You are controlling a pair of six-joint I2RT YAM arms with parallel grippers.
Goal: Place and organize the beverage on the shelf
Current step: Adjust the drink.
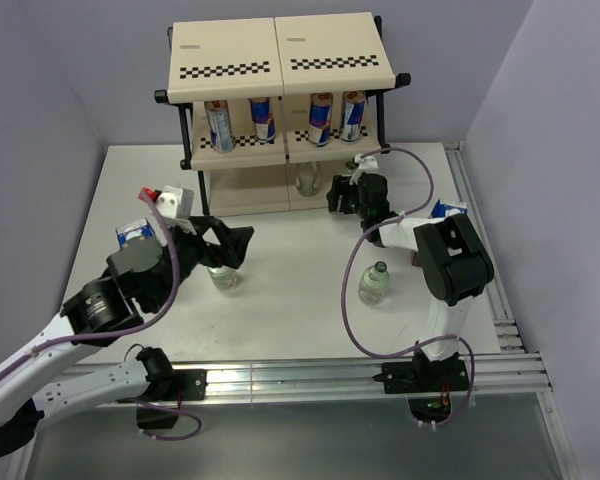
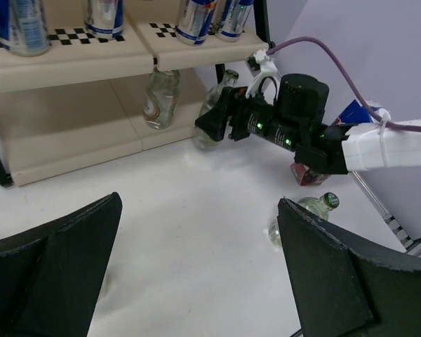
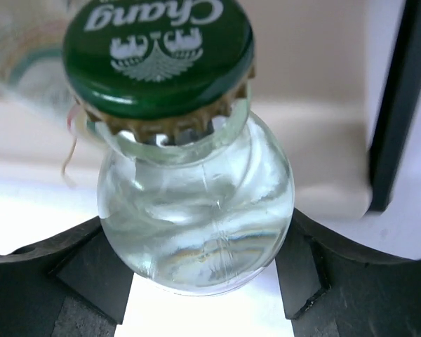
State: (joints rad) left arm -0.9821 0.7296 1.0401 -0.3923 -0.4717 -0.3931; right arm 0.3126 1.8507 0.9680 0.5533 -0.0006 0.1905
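Observation:
The cream shelf [image 1: 280, 50] stands at the back with several cans [image 1: 320, 120] upright on its middle tier. One green-capped bottle [image 1: 305, 183] stands on the bottom tier. My right gripper [image 1: 338, 195] is shut on another clear bottle [image 3: 196, 203] just in front of that tier, its pads pressing both sides below the green cap [image 3: 158, 49]. In the left wrist view this held bottle [image 2: 209, 116] is next to the shelf's bottom tier. My left gripper [image 1: 230, 245] is open and empty, above a standing bottle [image 1: 223, 277]. A further bottle [image 1: 375, 283] stands at the right.
One carton [image 1: 135, 233] sits at the left behind my left arm. Another carton [image 1: 448, 210] sits at the right beside my right arm. The right arm's purple cable [image 1: 350, 290] loops over the table. Walls close in on both sides.

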